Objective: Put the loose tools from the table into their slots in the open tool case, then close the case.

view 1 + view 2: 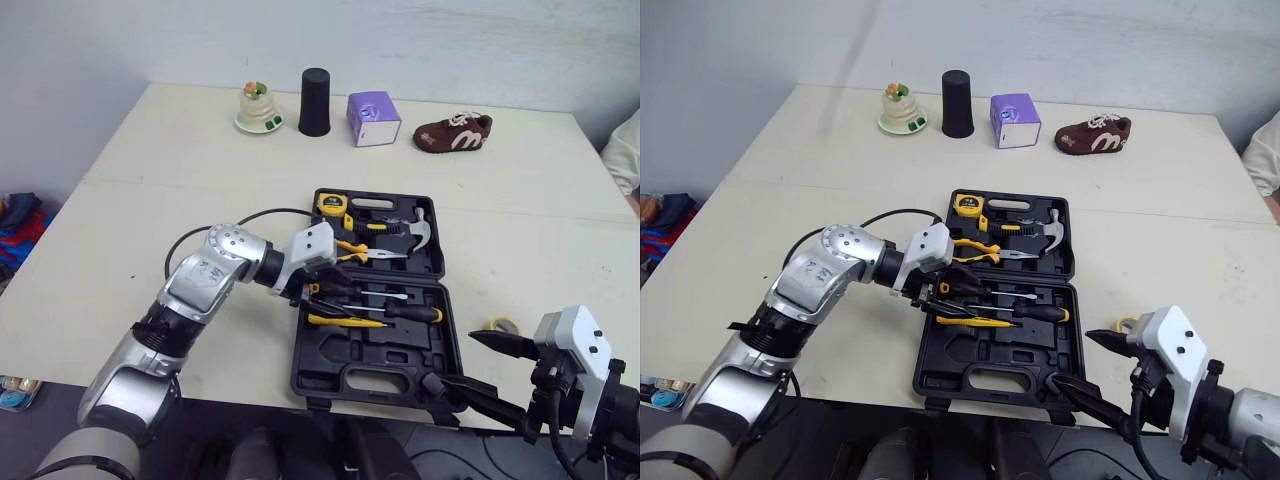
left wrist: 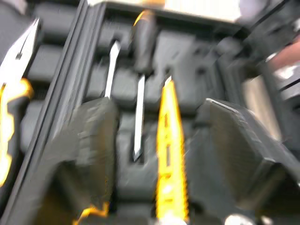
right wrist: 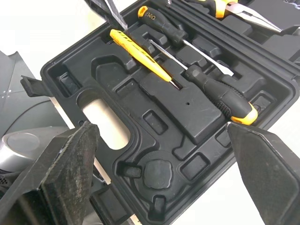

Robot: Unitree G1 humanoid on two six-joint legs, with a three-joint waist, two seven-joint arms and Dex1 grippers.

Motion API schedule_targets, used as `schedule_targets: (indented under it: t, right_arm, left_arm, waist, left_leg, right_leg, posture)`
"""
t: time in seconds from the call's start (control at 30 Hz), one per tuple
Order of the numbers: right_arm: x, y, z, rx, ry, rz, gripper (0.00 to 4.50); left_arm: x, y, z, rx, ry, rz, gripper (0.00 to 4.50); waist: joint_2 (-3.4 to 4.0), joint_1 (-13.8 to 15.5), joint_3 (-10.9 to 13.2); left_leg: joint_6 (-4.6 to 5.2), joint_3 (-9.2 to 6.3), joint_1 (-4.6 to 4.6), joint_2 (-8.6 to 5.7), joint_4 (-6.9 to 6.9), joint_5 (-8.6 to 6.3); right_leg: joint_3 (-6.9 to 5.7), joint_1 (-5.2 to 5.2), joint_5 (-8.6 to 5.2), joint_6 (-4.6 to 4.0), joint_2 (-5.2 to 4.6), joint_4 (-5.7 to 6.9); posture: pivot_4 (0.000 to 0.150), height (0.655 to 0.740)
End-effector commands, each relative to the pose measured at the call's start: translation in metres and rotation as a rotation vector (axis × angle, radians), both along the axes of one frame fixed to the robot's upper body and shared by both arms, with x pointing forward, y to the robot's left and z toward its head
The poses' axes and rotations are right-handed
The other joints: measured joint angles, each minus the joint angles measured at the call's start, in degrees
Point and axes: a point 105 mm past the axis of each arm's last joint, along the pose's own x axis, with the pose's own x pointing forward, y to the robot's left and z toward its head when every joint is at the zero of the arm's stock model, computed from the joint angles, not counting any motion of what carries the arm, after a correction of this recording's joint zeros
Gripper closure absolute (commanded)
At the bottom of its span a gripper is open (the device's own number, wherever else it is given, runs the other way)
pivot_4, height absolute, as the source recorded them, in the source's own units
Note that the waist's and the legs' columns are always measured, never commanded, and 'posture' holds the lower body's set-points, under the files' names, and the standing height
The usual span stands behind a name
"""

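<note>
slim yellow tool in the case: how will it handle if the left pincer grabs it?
Slim yellow tool looks like thin plastic: probably light and stiff. Its smooth, narrow body may slip or roll in the open left pincer. It seems unseated, so a nudge could pivot it.

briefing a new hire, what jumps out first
The open black tool case near the front edge of the table, yellow-handled pliers slotted inside. The left gripper hangs open over its screwdrivers, the right gripper open off its near right corner. A brown shoe sits at the far edge.
</note>
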Motion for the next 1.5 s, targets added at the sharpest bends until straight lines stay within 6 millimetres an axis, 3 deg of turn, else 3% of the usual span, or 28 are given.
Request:
schedule_targets:
  t: [0.03, 0.13, 0.43, 0.5, 0.6, 0.67, 0.8, 0.9, 0.97, 1.03, 1.1, 1.13, 1.2, 1.23, 1.33, 1.43, 1.5]
  right_arm:
    - [-0.004, 0.009, 0.005, -0.007, -0.033, 0.048, 0.0]
    - [-0.003, 0.008, 0.006, -0.013, -0.035, 0.049, 0.0]
    - [-0.003, 0.003, 0.002, -0.033, -0.018, 0.04, 0.0]
    - [-0.002, -0.001, 0.0, -0.044, -0.015, 0.031, 0.0]
    - [-0.003, 0.0, -0.001, -0.03, -0.006, 0.037, 0.0]
    - [-0.005, 0.002, -0.003, -0.026, 0.005, 0.048, 0.0]
    - [-0.005, 0.0, -0.006, -0.032, 0.013, 0.038, 0.0]
    - [0.004, -0.01, -0.006, -0.056, -0.02, -0.007, 0.0]
    - [0.011, -0.02, -0.003, -0.068, -0.054, -0.05, 0.0]
    - [0.017, -0.043, 0.003, -0.073, -0.071, -0.123, 0.0]
    - [0.017, -0.063, 0.005, -0.093, -0.071, -0.172, 0.0]
    - [0.017, -0.07, 0.005, -0.107, -0.069, -0.184, 0.0]
    - [0.017, -0.106, 0.007, -0.136, -0.061, -0.276, 0.0]
    - [0.016, -0.118, 0.008, -0.141, -0.06, -0.305, 0.0]
    - [0.012, -0.16, 0.009, -0.168, -0.042, -0.401, 0.0]
    - [0.011, -0.199, 0.007, -0.198, -0.018, -0.48, 0.0]
    - [0.012, -0.219, 0.005, -0.222, -0.006, -0.518, 0.0]
  left_arm:
    - [-0.005, -0.001, -0.006, -0.038, 0.023, -0.029, 3.25]
    - [0.001, -0.004, -0.018, -0.023, 0.021, 0.018, 4.47]
    - [-0.001, -0.008, -0.046, 0.09, 0.03, 0.057, 4.47]
    - [-0.007, -0.004, -0.059, 0.181, 0.03, 0.041, 4.47]
    - [0.002, 0.013, -0.085, 0.395, 0.013, 0.134, 4.47]
    - [0.002, 0.017, -0.091, 0.45, -0.025, 0.117, 4.47]
    - [-0.003, 0.012, -0.088, 0.41, -0.027, 0.101, 4.47]
    - [0.0, 0.003, -0.059, 0.196, -0.008, 0.116, 4.47]
    - [0.004, 0.007, -0.035, 0.046, 0.044, 0.171, 4.47]
    - [0.003, 0.041, -0.013, -0.061, 0.047, 0.265, 3.87]
    - [-0.002, 0.069, -0.004, -0.089, 0.09, 0.348, 3.3]
    - [-0.005, 0.077, -0.002, -0.093, 0.119, 0.374, 2.8]
    - [-0.009, 0.123, 0.0, -0.111, 0.111, 0.527, 1.95]
    - [-0.012, 0.137, 0.002, -0.116, 0.101, 0.577, 1.49]
    - [-0.021, 0.208, 0.003, -0.148, 0.128, 0.84, 0.09]
    - [-0.035, 0.281, -0.003, -0.083, 0.082, 1.108, 0.03]
    - [-0.042, 0.316, -0.003, -0.069, 0.058, 1.248, 0.03]
  waist:
    - [0.0, 0.0, 0.0]
    - [0.0, 0.1, 0.0]
    - [0.0, 0.0, 0.0]
    - [0.0, 0.0, 0.0]
    - [0.02, 0.0, -0.2]
    - [0.0, 0.0, -0.7]
    - [0.09, -0.3, -1.2]
    - [0.19, -0.3, -1.3]
    - [0.22, -0.4, -1.3]
    - [0.26, -0.4, -1.2]
    - [0.26, -0.5, -1.1]
    - [0.26, -0.4, -1.1]
    - [0.34, -0.2, -1.1]
    - [0.4, -0.2, -1.1]
    - [0.29, -0.2, -0.9]
    - [0.17, -0.4, -0.8]
    - [0.18, -0.4, -0.8]
  left_leg:
    - [-0.01, 0.0, 0.0, 0.0, 0.0, 0.0]
    - [-0.02, -0.02, 0.01, 0.0, 0.02, 0.02]
    - [0.03, -0.02, -0.01, -0.01, 0.03, -0.01]
    - [0.03, -0.02, -0.01, -0.01, 0.03, -0.01]
    - [0.02, -0.02, 0.05, -0.01, 0.01, -0.02]
    - [0.03, -0.03, 0.11, -0.01, -0.03, -0.02]
    - [0.38, 0.03, 0.93, 0.0, -0.45, -0.34]
    - [0.38, 0.07, 1.07, -0.01, -0.74, -0.32]
    - [0.36, 0.07, 0.98, -0.01, -0.73, -0.29]
    - [0.3, 0.04, 0.91, 0.0, -0.71, -0.24]
    - [0.17, 0.06, 0.78, 0.0, -0.73, -0.17]
    - [-0.11, 0.06, 0.78, 0.02, -0.75, -0.01]
    - [-0.16, 0.06, 0.73, 0.02, -0.84, 0.02]
    - [-0.17, 0.09, 0.73, 0.02, -0.86, 0.01]
    - [-0.14, 0.22, 0.73, 0.02, -0.9, -0.1]
    - [0.21, 0.25, 0.74, 0.02, -0.93, -0.33]
    - [0.24, 0.26, 0.76, 0.01, -0.9, -0.45]
  right_leg:
    - [0.0, 0.0, 0.0, 0.0, 0.01, 0.02]
    - [-0.01, 0.01, 0.01, 0.01, 0.01, 0.03]
    - [0.0, 0.01, 0.03, 0.04, 0.0, -0.02]
    - [0.0, 0.02, 0.02, 0.04, 0.0, -0.01]
    - [0.0, 0.08, 0.02, 0.03, 0.01, -0.03]
    - [0.0, 0.21, 0.02, 0.03, 0.01, -0.07]
    - [0.05, 1.22, -0.03, -0.04, -0.01, -0.41]
    - [0.06, 1.3, -0.06, -0.09, -0.02, -0.57]
    - [0.06, 1.17, -0.06, -0.1, -0.02, -0.5]
    - [0.03, 0.94, -0.05, -0.1, 0.0, -0.43]
    - [0.05, 0.55, -0.05, -0.13, 0.01, -0.25]
    - [0.02, 0.5, -0.11, -0.2, 0.01, -0.24]
    - [0.01, 0.36, -0.16, -0.22, 0.02, -0.25]
    - [0.02, 0.35, -0.18, -0.21, 0.0, -0.28]
    - [0.02, 0.34, -0.22, -0.21, -0.06, -0.43]
    - [0.0, 0.32, -0.23, -0.24, -0.1, -0.49]
    - [-0.03, 0.33, -0.26, -0.3, -0.15, -0.5]
  posture:
    - [0.15, 0.7339]
    - [0.15, 0.7339]
    - [0.15, 0.7339]
    - [0.15, 0.7339]
    - [0.15, 0.7339]
    - [0.15, 0.7339]
    - [0.15, 0.7339]
    - [0.15, 0.7339]
    - [0.15, 0.7339]
    - [0.15, 0.7339]
    - [0.15, 0.7339]
    - [0.15, 0.7339]
    - [0.15, 0.7339]
    - [0.15, 0.7339]
    - [0.15, 0.7339]
    - [0.15, 0.7339]
    - [0.15, 0.7339]
